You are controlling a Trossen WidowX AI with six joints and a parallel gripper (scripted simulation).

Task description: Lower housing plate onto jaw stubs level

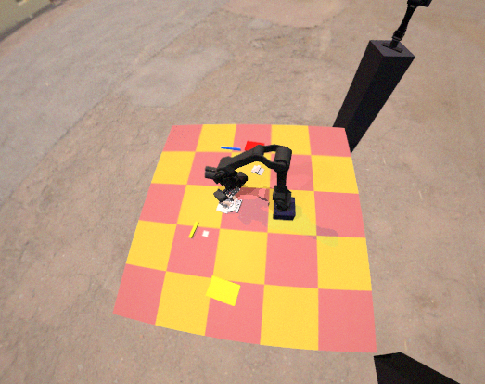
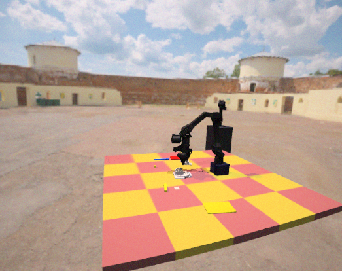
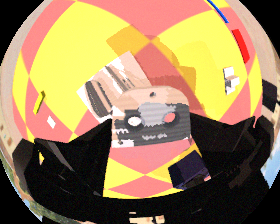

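The housing plate (image 3: 152, 107) (image 1: 233, 191) is a grey-and-pale plate with two round holes, held across its width. My gripper (image 3: 149, 119) (image 1: 231, 190) (image 2: 183, 162) is shut on it, with the black fingers at its left and right sides in the wrist view. The white base with the jaws (image 3: 102, 95) (image 1: 229, 207) (image 2: 182, 174) stands on the checkered board, below the gripper. In the wrist view it shows beyond the plate's upper left edge, partly covered by the plate. A gap shows between gripper and base in the exterior view. Pins and stubs cannot be told apart.
A white holder (image 1: 258, 170) (image 3: 231, 81) stands behind the base. A blue bar (image 1: 230, 148) and a red block (image 1: 254, 146) lie farther back. A yellow bar (image 1: 194, 230), a white square (image 1: 205, 234) and a yellow sheet (image 1: 223, 290) lie in front.
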